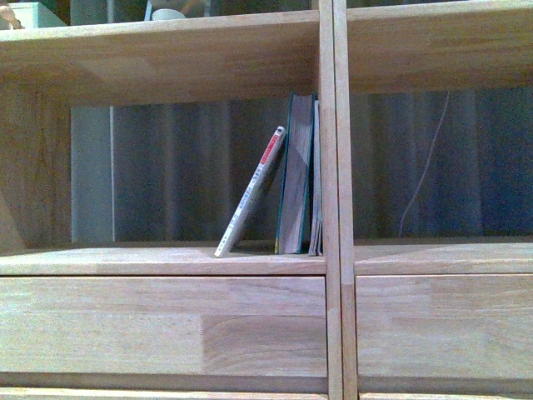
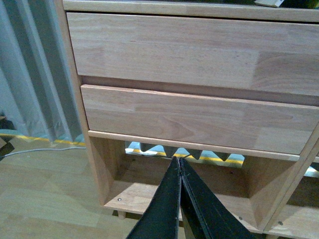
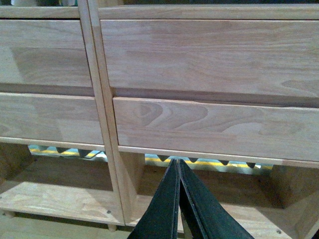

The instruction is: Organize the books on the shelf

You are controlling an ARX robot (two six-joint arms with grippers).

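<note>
Books crowd the shelf's (image 1: 166, 262) central divider (image 1: 334, 200); the white paperback (image 1: 250, 193) leans on the teal book (image 1: 296, 175). Both hands, left (image 2: 179, 162) and right (image 3: 178, 163), are closed, empty.

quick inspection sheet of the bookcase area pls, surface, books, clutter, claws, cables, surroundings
surface: wooden shelf, bare left of the books; divider on their right
job's things: white paperback leaning right against upright teal book; thin booklet upright between teal book and divider
clutter: pale items on the top shelf, too cropped to identify
claws: left claw shut, empty, pointing at the lower compartment below the drawers; right claw shut, empty, likewise low
cables: thin white cable hanging behind the right compartment
surroundings: grey curtain behind; wood floor
</note>
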